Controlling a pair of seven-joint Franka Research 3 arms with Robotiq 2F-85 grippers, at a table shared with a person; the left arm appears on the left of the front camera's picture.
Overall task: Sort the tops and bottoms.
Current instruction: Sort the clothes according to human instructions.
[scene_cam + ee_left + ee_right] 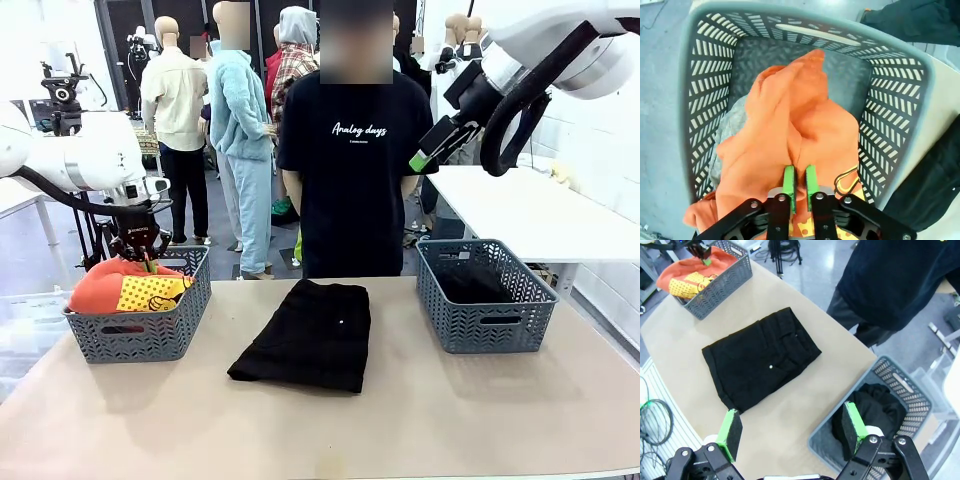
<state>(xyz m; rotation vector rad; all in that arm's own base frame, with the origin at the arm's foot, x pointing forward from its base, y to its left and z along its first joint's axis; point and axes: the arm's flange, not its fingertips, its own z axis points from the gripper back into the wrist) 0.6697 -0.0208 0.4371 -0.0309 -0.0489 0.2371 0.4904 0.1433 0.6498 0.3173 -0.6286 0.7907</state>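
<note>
one black folded cloth bottom with a white button (305, 335) lies at the middle of the table (450, 420), long axis near edge to far edge, left of our right gripper (790, 427), jaws spread. our left gripper (800, 170) has jaws nearly meeting on the bright orange top (790, 110); we cannot tell if they pinch.

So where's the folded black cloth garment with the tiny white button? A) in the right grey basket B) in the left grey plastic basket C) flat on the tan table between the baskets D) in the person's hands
C: the folded black cloth garment lies flat on the tan table, white button showing.
</note>
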